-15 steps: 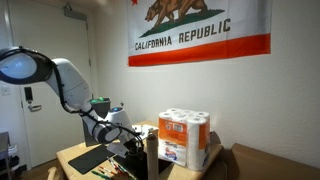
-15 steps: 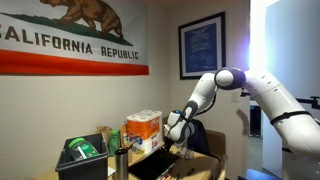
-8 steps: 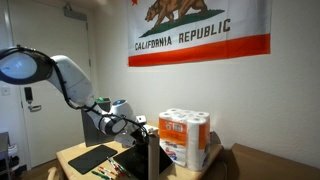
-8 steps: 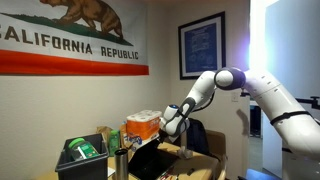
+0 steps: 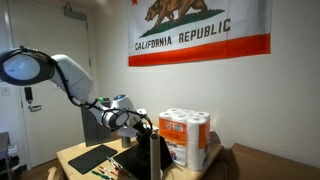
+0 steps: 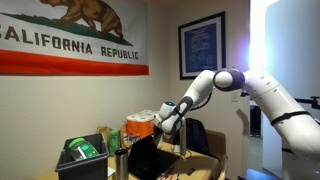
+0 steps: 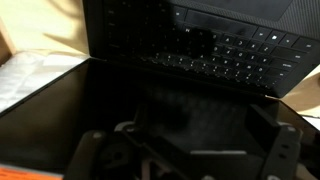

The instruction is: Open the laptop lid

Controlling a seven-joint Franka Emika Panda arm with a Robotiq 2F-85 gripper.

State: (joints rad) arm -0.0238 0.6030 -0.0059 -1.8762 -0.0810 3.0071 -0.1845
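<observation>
The slim black laptop (image 5: 148, 160) stands on the desk with its lid (image 5: 152, 152) raised steeply; it also shows in an exterior view (image 6: 152, 160). In the wrist view the keyboard (image 7: 232, 48) lies at the top and the lid's dark screen (image 7: 120, 100) fills the middle. My gripper (image 5: 137, 122) is at the lid's top edge in both exterior views (image 6: 166, 121). In the wrist view its fingers (image 7: 190, 160) stand wide apart at the bottom, against the screen side. The contact with the lid edge is too dark to see.
A toilet-roll pack (image 5: 186, 138) stands beside the laptop and also shows in an exterior view (image 6: 141, 124). A flat dark mat (image 5: 90, 157) lies on the desk. A green-topped box (image 6: 82, 152) and an upright can (image 6: 112, 142) stand at the desk's end.
The lid has swung up from a low angle to steeply raised. My gripper has risen with its top edge.
</observation>
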